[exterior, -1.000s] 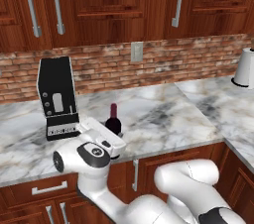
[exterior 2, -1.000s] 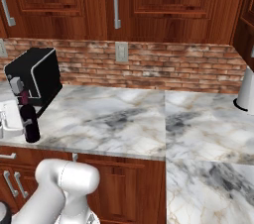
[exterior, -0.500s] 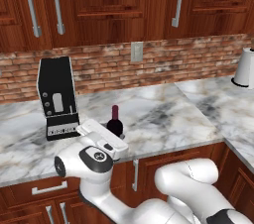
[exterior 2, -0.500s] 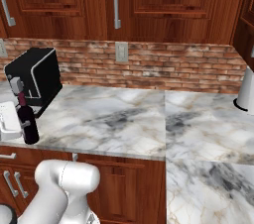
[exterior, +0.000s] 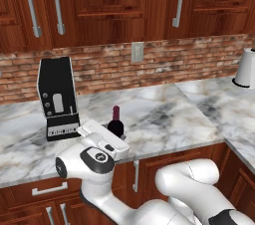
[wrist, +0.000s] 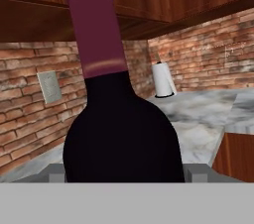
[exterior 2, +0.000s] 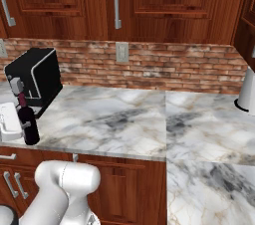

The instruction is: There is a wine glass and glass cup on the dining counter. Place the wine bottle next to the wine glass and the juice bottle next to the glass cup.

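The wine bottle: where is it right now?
The wine bottle is held just above the marble counter near its front edge, right of the black coffee machine, with the claw's fingers around the middle of its body.

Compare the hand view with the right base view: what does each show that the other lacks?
Hand view alone: the wine bottle up close between the gripper fingertips, which sit at either side of its body. Right base view alone: the black coffee machine behind the bottle, the upper cabinet doors with their handles, and the whole bottle held upright in the gripper near the counter's front edge. Both: the wine bottle, the brick backsplash with its wall outlet, the marble counter, and the white paper towel roll.
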